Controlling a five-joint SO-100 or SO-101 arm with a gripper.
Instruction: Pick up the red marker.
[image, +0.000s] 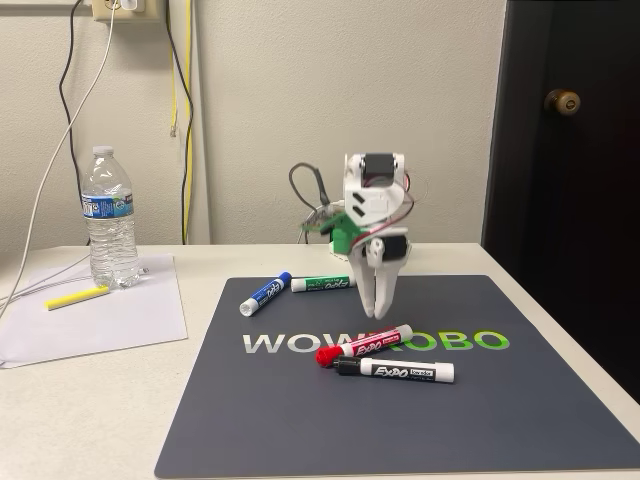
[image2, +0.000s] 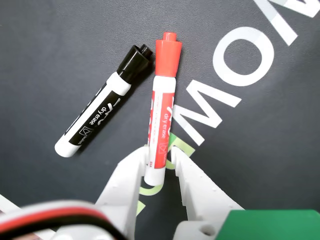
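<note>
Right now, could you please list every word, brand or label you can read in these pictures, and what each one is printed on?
"WOWROBO" on the dark mat, partly hidden by markers.
"EXPO" on the red marker, held between the gripper fingers.
"EXPO" on the black marker.
"dry erase" on both in the wrist view.
Print on the blue marker, green marker and bottle label: too small to read.

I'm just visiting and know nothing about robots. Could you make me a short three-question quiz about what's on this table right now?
1. True or false: in the wrist view, the gripper has a finger on each side of the red marker.
2. Which marker lies nearest the red marker? A) blue marker B) green marker C) black marker
3. Fill in: the water bottle stands on a sheet of ____.

Key:
1. True; the fingers straddle its rear end.
2. C; their capped ends nearly meet.
3. Paper, beside a yellow marker.
</note>
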